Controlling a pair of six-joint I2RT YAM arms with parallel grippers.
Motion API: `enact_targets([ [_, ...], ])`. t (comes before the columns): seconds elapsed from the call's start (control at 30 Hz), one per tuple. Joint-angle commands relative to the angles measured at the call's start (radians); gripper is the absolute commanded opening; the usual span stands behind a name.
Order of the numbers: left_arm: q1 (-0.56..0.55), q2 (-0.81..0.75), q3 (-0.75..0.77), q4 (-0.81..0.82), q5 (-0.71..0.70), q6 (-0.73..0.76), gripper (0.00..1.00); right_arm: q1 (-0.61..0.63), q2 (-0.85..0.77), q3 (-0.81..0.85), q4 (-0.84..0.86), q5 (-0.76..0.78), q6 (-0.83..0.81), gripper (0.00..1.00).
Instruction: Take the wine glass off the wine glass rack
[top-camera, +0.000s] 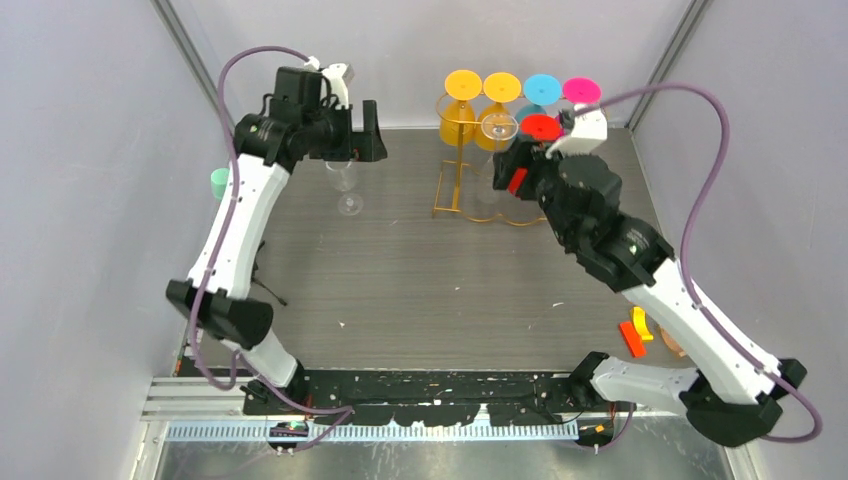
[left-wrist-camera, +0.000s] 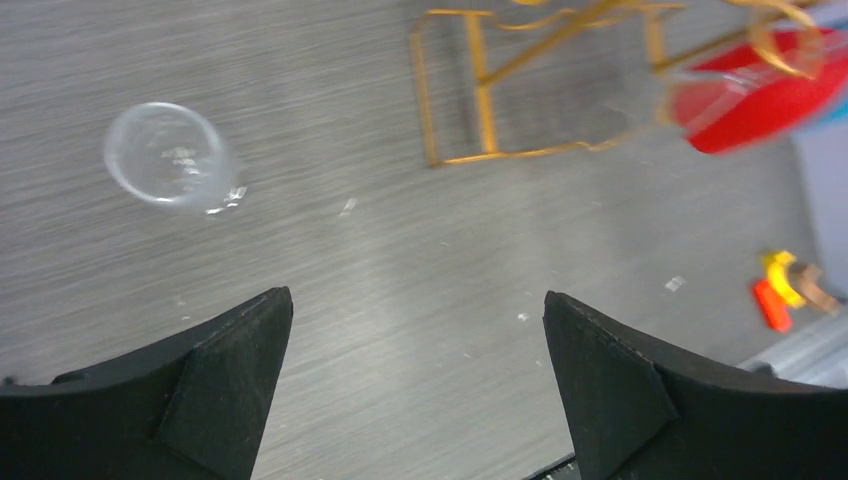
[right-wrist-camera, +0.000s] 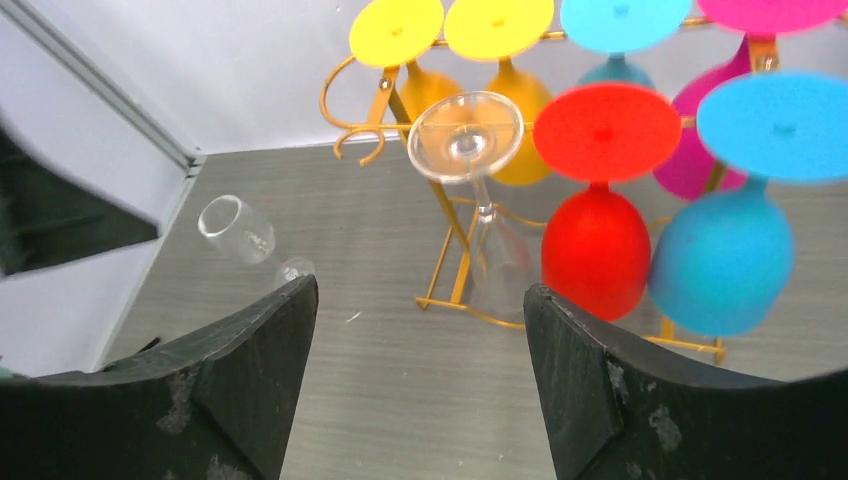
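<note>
The gold wine glass rack (top-camera: 462, 170) stands at the back of the table with coloured glasses hanging upside down from it. A clear wine glass (right-wrist-camera: 468, 140) hangs there too, beside a red one (right-wrist-camera: 598, 245). Another clear wine glass (top-camera: 346, 185) stands on the table left of the rack, apart from both grippers. My left gripper (top-camera: 362, 132) hovers just above and in front of it, open and empty (left-wrist-camera: 418, 300). My right gripper (top-camera: 508, 168) is at the rack's front right, open and empty (right-wrist-camera: 420, 300), facing the hanging clear glass.
Yellow (top-camera: 464, 100), blue (top-camera: 541, 90) and pink (top-camera: 581, 91) glasses fill the rack's far side. A green cup (top-camera: 219, 182) sits at the left wall. Small orange and red pieces (top-camera: 635, 335) lie at the right front. Grey walls close in on three sides.
</note>
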Motion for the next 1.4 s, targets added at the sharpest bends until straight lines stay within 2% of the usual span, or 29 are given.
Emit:
enact_targets([
  [0.0, -0.004, -0.199, -0.162, 0.248, 0.277, -0.033, 1.0, -0.018, 0.144, 0.214, -0.101, 0.049, -0.127, 0.81],
  [0.1, -0.004, -0.298, -0.27, 0.346, 0.311, -0.063, 1.0, -0.085, 0.259, 0.363, -0.22, -0.009, -0.021, 0.78],
  [0.2, -0.004, -0.367, -0.344, 0.389, 0.326, -0.07, 1.0, -0.21, 0.296, 0.383, -0.235, -0.141, 0.121, 0.73],
  [0.23, -0.004, -0.382, -0.358, 0.392, 0.323, -0.071, 1.0, -0.253, 0.304, 0.37, -0.227, -0.207, 0.187, 0.71],
  [0.37, -0.004, -0.431, -0.433, 0.423, 0.313, -0.074, 1.0, -0.327, 0.3, 0.31, -0.162, -0.298, 0.337, 0.66],
  [0.4, -0.004, -0.441, -0.45, 0.431, 0.311, -0.08, 1.0, -0.334, 0.286, 0.277, -0.122, -0.323, 0.383, 0.62],
  [0.5, -0.004, -0.463, -0.5, 0.465, 0.325, -0.109, 1.0, -0.36, 0.227, 0.154, 0.031, -0.348, 0.492, 0.51],
  [0.6, -0.004, -0.482, -0.53, 0.491, 0.38, -0.137, 1.0, -0.362, 0.19, 0.066, 0.143, -0.315, 0.588, 0.47],
  [0.93, -0.004, -0.578, -0.626, 0.542, 0.395, -0.169, 1.0, -0.363, 0.196, -0.027, 0.272, -0.3, 0.719, 0.47],
  [1.07, -0.004, -0.59, -0.608, 0.513, 0.413, -0.168, 1.0, -0.363, 0.202, -0.042, 0.296, -0.293, 0.739, 0.45],
  [1.37, -0.004, -0.629, -0.561, 0.46, 0.345, -0.116, 1.0, -0.363, 0.221, -0.093, 0.383, -0.272, 0.792, 0.36],
])
